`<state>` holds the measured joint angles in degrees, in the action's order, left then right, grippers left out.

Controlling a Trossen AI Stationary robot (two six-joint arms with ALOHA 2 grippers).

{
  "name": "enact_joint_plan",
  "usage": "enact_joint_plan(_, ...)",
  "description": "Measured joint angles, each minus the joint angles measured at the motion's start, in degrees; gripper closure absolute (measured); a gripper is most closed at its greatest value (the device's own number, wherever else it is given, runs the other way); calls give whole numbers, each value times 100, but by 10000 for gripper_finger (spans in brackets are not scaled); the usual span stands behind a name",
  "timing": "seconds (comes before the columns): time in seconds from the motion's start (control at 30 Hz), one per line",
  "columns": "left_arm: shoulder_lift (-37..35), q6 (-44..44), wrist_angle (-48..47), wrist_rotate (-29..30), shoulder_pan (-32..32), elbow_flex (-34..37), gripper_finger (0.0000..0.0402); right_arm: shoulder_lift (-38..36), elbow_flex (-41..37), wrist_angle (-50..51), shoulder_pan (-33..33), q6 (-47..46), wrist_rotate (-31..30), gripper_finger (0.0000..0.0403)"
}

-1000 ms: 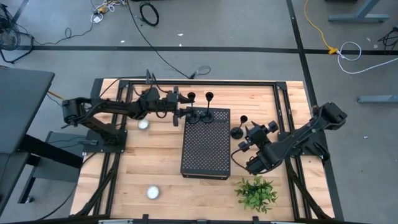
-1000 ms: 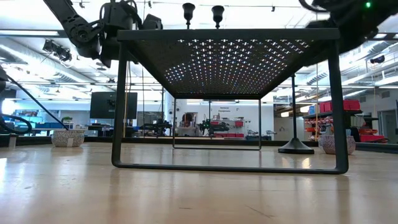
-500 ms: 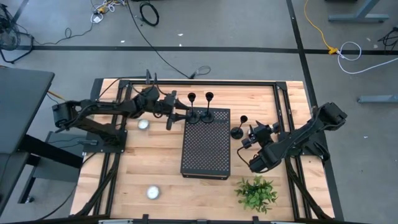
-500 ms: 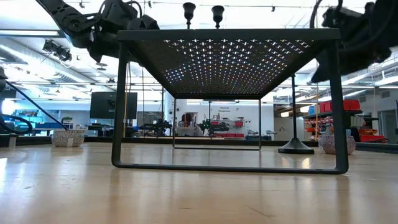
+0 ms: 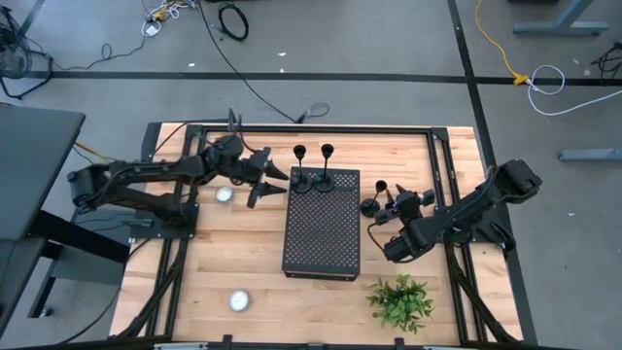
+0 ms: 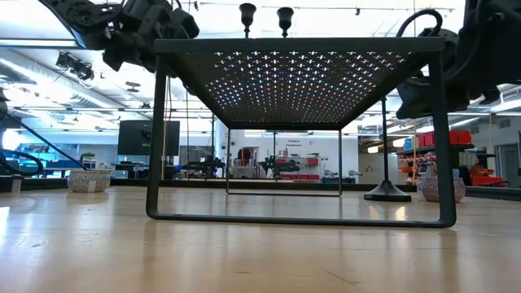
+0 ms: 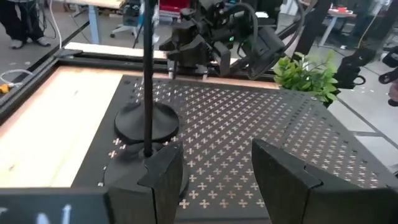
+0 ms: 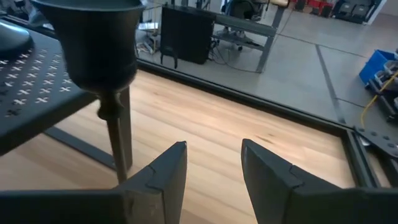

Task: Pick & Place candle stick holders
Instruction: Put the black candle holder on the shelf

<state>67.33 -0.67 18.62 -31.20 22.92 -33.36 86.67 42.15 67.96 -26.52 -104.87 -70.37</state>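
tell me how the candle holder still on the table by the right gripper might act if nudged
The candle holder has a thin stem topped by a cup, so a high nudge would probably tip it. Its round flat base should resist a low push, likely sliding on the wooden table. It looks rigid metal.

floor (image 5: 389, 58): grey concrete, black tape lines | cables (image 5: 233, 19) loose beyond the tabletop's far edge | yellow cord (image 5: 496, 44) | ceiling strip lights (image 6: 269, 6)

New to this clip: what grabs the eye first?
The big black perforated stand at the table's centre, with two candle stick holders standing on its far end. A third holder stands on the wood to its right, by the right end effector; the left end effector hangs open near the pair.
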Motion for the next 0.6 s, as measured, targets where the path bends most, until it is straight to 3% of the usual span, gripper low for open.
enact_joint_plan(0.6,-6,2,-144,-20,-145,0,209,-7,0,-939,142,274,-453,250)
